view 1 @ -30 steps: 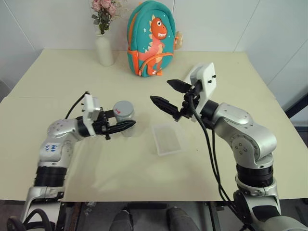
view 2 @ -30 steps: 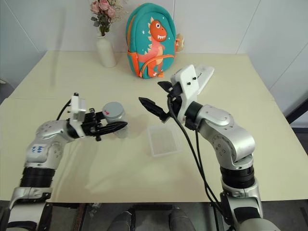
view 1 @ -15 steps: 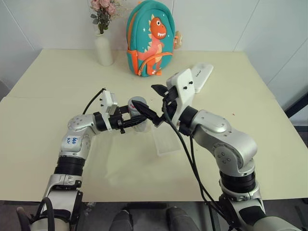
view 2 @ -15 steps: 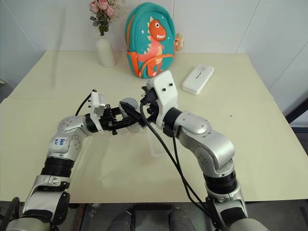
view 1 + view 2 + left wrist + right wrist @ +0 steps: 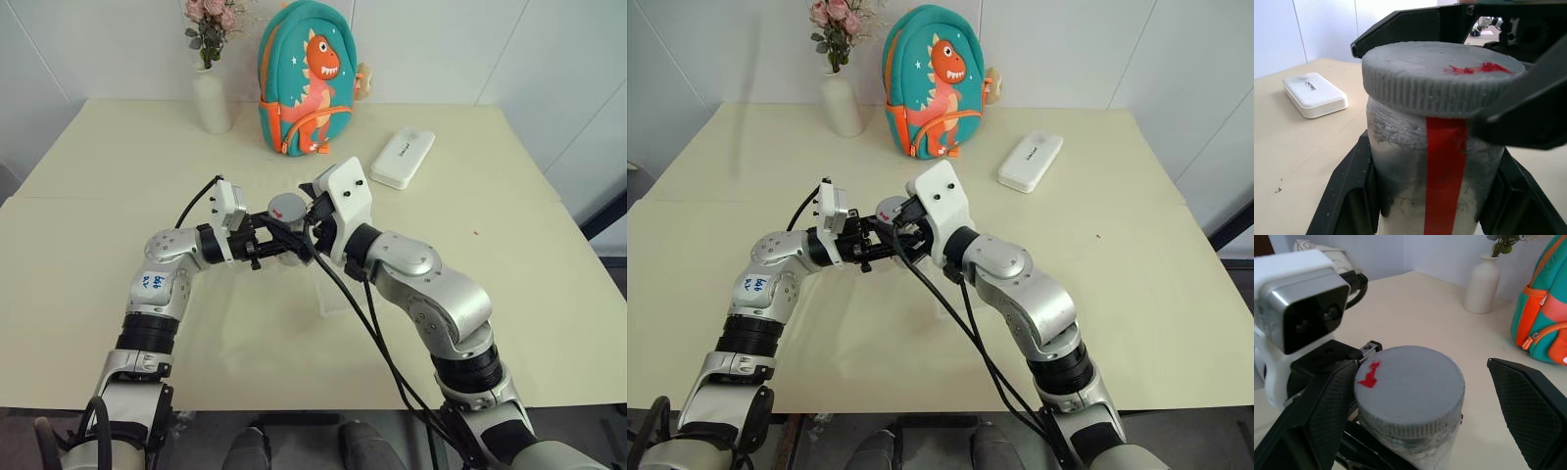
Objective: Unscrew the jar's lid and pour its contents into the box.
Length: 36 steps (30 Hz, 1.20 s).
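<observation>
The jar (image 5: pixel 1400 161), a whitish cylinder with a red stripe, is held upright above the table. My left gripper (image 5: pixel 1435 147) is shut on its body, one black finger on each side. The grey ribbed lid (image 5: pixel 1410 382), with a red mark on top, sits on the jar. My right gripper (image 5: pixel 1422 363) is open and straddles the lid; one finger (image 5: pixel 1327 406) is close to the rim and the other stands well clear. The contents are hidden inside. The clear box (image 5: pixel 331 297) lies flat on the table, partly under my right forearm.
A white vase (image 5: pixel 213 101) with flowers and a teal dinosaur backpack (image 5: pixel 306 78) stand at the back of the table. A white oblong case (image 5: pixel 402 159) lies to the back right. The cream table (image 5: pixel 98 284) spreads wide on both sides.
My right gripper has swung left and down, from open air over the box to around the lid. The left gripper has carried the jar a little right, toward it.
</observation>
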Available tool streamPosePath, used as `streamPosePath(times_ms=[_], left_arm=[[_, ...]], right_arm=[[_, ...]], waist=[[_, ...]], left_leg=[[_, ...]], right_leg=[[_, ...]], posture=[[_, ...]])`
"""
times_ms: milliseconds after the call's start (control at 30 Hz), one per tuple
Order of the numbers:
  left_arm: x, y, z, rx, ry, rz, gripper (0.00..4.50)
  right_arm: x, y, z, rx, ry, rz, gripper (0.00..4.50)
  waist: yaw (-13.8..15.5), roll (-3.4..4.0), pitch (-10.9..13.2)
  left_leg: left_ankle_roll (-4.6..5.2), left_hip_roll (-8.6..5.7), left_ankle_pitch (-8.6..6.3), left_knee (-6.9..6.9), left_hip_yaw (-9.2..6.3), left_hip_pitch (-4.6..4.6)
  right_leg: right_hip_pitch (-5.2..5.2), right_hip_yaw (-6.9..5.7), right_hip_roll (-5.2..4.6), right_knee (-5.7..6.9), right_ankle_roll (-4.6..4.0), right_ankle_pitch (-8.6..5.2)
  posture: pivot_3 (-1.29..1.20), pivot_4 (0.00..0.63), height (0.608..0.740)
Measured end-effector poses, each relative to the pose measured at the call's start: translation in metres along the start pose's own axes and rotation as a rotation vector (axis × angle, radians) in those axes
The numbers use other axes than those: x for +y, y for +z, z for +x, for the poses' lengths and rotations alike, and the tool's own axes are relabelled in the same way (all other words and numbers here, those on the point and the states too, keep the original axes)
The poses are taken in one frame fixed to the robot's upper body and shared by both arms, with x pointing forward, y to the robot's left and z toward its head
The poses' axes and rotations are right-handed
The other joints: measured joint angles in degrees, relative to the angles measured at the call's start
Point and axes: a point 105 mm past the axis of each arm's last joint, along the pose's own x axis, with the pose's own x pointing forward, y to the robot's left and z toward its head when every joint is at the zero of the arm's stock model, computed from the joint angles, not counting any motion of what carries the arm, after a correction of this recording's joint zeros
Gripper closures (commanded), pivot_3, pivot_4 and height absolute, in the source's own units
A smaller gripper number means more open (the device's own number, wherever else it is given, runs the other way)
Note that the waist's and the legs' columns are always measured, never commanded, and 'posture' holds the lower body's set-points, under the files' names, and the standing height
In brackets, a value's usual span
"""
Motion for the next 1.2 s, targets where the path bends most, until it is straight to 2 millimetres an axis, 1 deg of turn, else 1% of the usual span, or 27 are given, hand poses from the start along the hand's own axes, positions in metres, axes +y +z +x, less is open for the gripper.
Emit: streamPosePath(times_ms=[333, 433, 533, 567, 700, 867, 967, 1067, 1200], left_arm=[[-0.001, 0.0, 0.0, 0.003, -0.012, -0.008, 2.5], [-0.001, 0.0, 0.001, 0.003, -0.012, -0.008, 2.5], [-0.001, 0.0, 0.001, 0.002, -0.012, -0.008, 2.5], [-0.002, 0.0, 0.001, 0.002, -0.012, -0.007, 2.5], [-0.002, 0.001, 0.001, 0.002, -0.018, -0.007, 2.5], [-0.006, 0.006, 0.0, 0.005, -0.047, -0.013, 2.5], [-0.011, 0.013, -0.002, 0.01, -0.093, -0.012, 2.5], [-0.021, 0.02, -0.006, 0.009, -0.169, -0.011, 2.5], [-0.032, 0.024, -0.01, 0.004, -0.248, -0.02, 2.5]], right_arm=[[0.003, 0.004, 0.001, -0.032, 0.014, 0.0, 0.0], [0.004, 0.004, 0.001, -0.033, 0.022, -0.001, 0.65], [0.007, 0.004, 0.001, -0.033, 0.05, -0.001, 1.71], [0.007, 0.004, 0.001, -0.031, 0.056, -0.002, 1.94], [0.007, 0.004, 0.0, -0.034, 0.066, 0.003, 1.94], [0.008, 0.008, -0.003, -0.052, 0.112, 0.018, 1.94], [0.009, 0.012, -0.009, -0.077, 0.183, 0.024, 1.94], [0.013, 0.018, -0.017, -0.095, 0.303, 0.015, 1.94], [0.018, 0.021, -0.025, -0.1, 0.443, 0.016, 1.94]], waist=[[0.0, 0.0, 0.0], [0.0, 0.0, 0.0], [0.0, 0.0, 0.0], [0.0, 0.0, 0.0], [0.0, 0.0, 0.0], [0.0, 0.0, 0.0], [0.0, 0.0, 0.0], [0.0, 0.0, 0.0], [0.0, 0.0, 0.0]], left_leg=[[0.0, 0.0, 0.0, 0.0, -0.02, -0.01], [0.0, 0.0, 0.0, 0.0, -0.02, -0.01], [0.0, 0.0, 0.0, -0.01, -0.02, -0.01], [0.0, 0.0, 0.0, -0.01, -0.02, -0.01], [0.0, 0.0, 0.0, -0.01, -0.03, -0.01], [0.0, 0.0, 0.0, -0.04, -0.04, -0.03], [0.0, 0.0, 0.0, -0.07, -0.05, -0.05], [0.0, 0.0, 0.0, -0.09, -0.07, -0.07], [0.0, 0.01, 0.0, -0.08, -0.08, -0.06]], right_leg=[[0.01, -0.02, 0.0, 0.0, 0.0, 0.0], [0.01, -0.02, 0.0, -0.01, 0.0, 0.0], [0.0, -0.02, 0.0, -0.02, 0.0, 0.0], [0.0, -0.02, 0.0, -0.02, 0.0, 0.0], [0.0, -0.03, 0.0, -0.03, 0.0, 0.0], [0.0, -0.05, 0.0, -0.06, 0.0, 0.0], [0.0, -0.07, 0.0, -0.09, 0.0, 0.0], [0.01, -0.1, 0.0, -0.13, 0.0, 0.0], [0.02, -0.1, 0.0, -0.13, -0.01, 0.0]], posture=[[0.0, 0.15, 0.74], [0.0, 0.15, 0.74], [0.0, 0.15, 0.74], [0.0, 0.15, 0.74], [0.0, 0.15, 0.74], [0.0, 0.15, 0.74], [0.0, 0.15, 0.74], [0.0, 0.15, 0.74], [0.0, 0.15, 0.74]])
